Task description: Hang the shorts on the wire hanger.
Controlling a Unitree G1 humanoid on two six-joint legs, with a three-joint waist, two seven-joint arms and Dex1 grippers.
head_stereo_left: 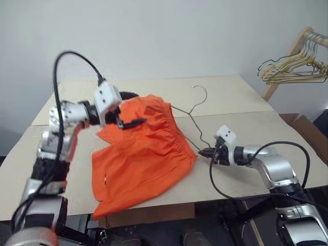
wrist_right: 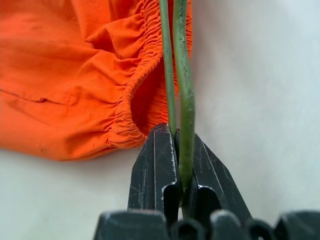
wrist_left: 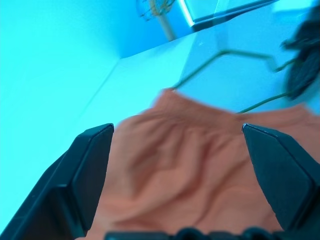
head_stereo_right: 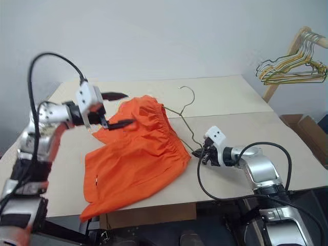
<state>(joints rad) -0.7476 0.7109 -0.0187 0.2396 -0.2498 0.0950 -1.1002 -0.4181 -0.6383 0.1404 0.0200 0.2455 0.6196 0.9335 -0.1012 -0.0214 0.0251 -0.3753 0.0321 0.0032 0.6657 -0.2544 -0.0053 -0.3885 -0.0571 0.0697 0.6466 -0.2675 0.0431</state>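
1. Beige desk (head_stereo_left: 230,110) against a pale wall carries the shorts (head_stereo_left: 146,154), spread mid-desk.
2. Right tool (wrist_right: 176,155) is clenched on the wire hanger (head_stereo_left: 192,123), whose long axis runs far-left toward its hook.
3. Left tool (head_stereo_right: 120,109), released and nearer, hovers over the shorts' far-left waistband.

I find no text, label, brand, number or sign that I can read anywhere here.
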